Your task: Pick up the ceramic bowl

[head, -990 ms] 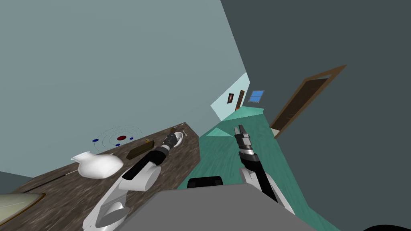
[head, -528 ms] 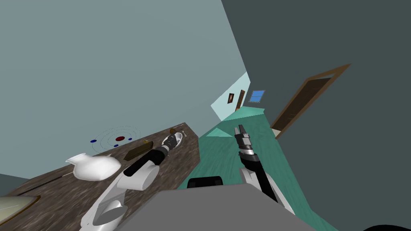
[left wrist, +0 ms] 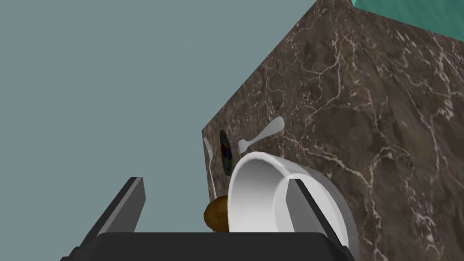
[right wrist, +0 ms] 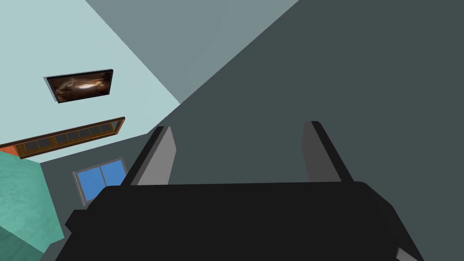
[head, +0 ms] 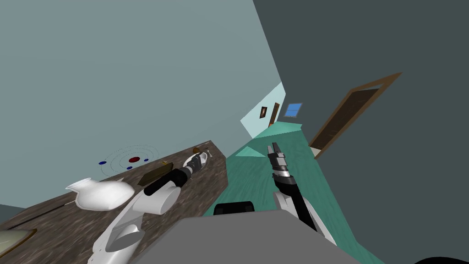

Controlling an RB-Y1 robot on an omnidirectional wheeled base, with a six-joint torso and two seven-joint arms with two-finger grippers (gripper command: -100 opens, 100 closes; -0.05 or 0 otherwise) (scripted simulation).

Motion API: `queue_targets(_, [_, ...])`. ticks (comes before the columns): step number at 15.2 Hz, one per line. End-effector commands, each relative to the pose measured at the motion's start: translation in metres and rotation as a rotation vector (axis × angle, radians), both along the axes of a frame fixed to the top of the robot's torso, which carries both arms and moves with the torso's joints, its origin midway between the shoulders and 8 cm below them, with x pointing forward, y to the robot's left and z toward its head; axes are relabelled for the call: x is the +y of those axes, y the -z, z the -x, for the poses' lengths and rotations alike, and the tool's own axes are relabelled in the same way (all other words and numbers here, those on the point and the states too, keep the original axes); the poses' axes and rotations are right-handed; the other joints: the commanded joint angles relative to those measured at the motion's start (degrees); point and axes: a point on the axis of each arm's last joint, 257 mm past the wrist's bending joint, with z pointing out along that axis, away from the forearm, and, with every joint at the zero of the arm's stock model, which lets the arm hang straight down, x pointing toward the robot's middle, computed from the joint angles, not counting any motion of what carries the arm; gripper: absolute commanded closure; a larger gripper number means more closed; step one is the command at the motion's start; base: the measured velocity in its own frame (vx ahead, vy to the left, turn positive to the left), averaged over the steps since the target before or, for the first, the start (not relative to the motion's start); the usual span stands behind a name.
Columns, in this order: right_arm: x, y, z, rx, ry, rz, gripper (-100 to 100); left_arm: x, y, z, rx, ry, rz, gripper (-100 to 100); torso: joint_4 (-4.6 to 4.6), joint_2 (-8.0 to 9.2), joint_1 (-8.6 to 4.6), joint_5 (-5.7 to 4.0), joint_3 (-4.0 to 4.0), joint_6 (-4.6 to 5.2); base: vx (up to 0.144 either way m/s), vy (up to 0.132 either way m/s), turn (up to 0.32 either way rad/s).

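1. Head view: my left arm reaches out over a dark brown marble counter [head: 208, 192] that runs along a grey-blue wall. My left gripper [head: 197, 161] is at the white bowl [head: 204, 156], which sits near the counter's far end, close to the edge beside the teal floor [head: 256, 178].
2. Further back along the counter a white vase [head: 98, 195] stands upright. A dark flat box [head: 155, 173] rests between the vase and the bowl.
3. My right gripper [head: 275, 149] hangs over the teal floor, well apart from the counter.
4. Left wrist view: the left gripper [left wrist: 215, 182] is spread wide. One finger [left wrist: 304, 213] stands in front of the bowl's [left wrist: 256, 195] inner wall. The other is clear of it on the wall side, so the bowl's nearer rim lies between the two. I cannot tell whether the finger touches the bowl.
5. The bowl is plain white, and I look into its hollow at an angle. It rests on the veined marble counter [left wrist: 371, 113].
6. A brown rounded lump [left wrist: 217, 215] lies just beside the bowl's rim, between my fingers. Beyond it lie a pale fork [left wrist: 210, 158], a dark oval patterned piece [left wrist: 225, 152] and a pale spoon [left wrist: 265, 133], all near the counter's end.
7. Right wrist view: my right gripper [right wrist: 238, 129] is spread wide too, with nothing between its fingers.
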Motion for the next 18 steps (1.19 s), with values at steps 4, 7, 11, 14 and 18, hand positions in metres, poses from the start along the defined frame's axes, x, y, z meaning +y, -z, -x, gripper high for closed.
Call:
queue_targets(4, [0.000,0.000,0.000,0.000,0.000,0.000,0,0.007,0.021,0.008,0.105,-0.008,0.011,-100,0.00,0.00,0.02,0.00,0.00,0.00,0.029,-0.004,-0.012])
queue_targets(7, [0.000,0.000,0.000,0.000,0.000,0.000,0,0.012,0.031,0.013,0.161,-0.013,0.015,-100,0.00,0.04,0.03,0.01,0.02,-0.01,0.018,-0.001,-0.011])
queue_targets(11, [0.000,0.000,0.000,0.000,0.000,0.000,0,0.017,0.044,0.021,0.232,-0.020,0.016,-100,0.01,0.02,0.05,0.01,0.01,0.00,0.024,0.004,-0.024])
queue_targets(14, [0.000,0.000,0.000,0.000,0.000,0.000,0,0.023,0.055,0.029,0.293,-0.027,0.016,-100,0.00,0.01,0.05,0.01,0.01,0.00,0.026,0.006,-0.023])
queue_targets(18, [0.000,0.000,0.000,0.000,0.000,0.000,0,0.029,0.066,0.039,0.363,-0.035,0.013,-100,0.00,0.03,0.09,0.02,0.01,0.00,0.021,0.012,-0.029])
